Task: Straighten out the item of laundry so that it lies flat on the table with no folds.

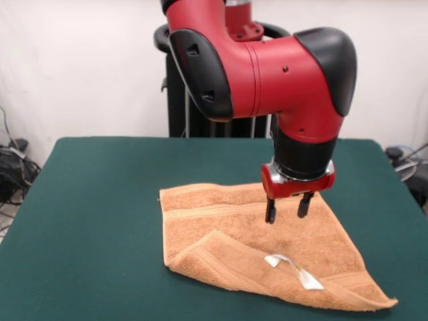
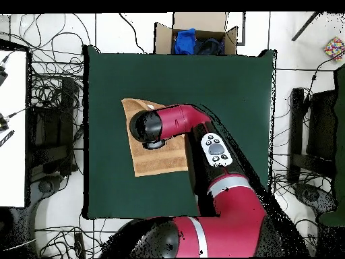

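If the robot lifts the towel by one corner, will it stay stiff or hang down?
The towel will probably hang limp: its near edge is already folded over itself. The terry looks thick, so it likely grips well and drags on the felt table. The end effector hovers open above it.

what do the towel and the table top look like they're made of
The towel looks like orange-tan terry cloth: a matte, nubby pile with a flatter woven band near one edge and a small white tag. The table seems covered in dark green felt-like fabric, flat and without shine; what lies under it cannot be seen.
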Robot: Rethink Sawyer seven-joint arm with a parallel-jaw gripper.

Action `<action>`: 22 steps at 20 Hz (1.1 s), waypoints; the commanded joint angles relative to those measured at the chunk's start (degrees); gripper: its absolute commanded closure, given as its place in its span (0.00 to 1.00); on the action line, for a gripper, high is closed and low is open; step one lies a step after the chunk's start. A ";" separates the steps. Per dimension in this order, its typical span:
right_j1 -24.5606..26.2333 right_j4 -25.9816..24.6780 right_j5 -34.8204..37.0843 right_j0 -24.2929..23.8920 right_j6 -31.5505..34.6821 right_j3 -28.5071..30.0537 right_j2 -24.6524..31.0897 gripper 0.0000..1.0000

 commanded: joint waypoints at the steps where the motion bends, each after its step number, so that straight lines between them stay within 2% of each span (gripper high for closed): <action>1: 2.46 1.00 -2.83 -0.29 5.16 -0.37 -0.62 0.00; 22: 2.66 0.78 -4.11 -0.94 4.49 0.10 -0.07 0.00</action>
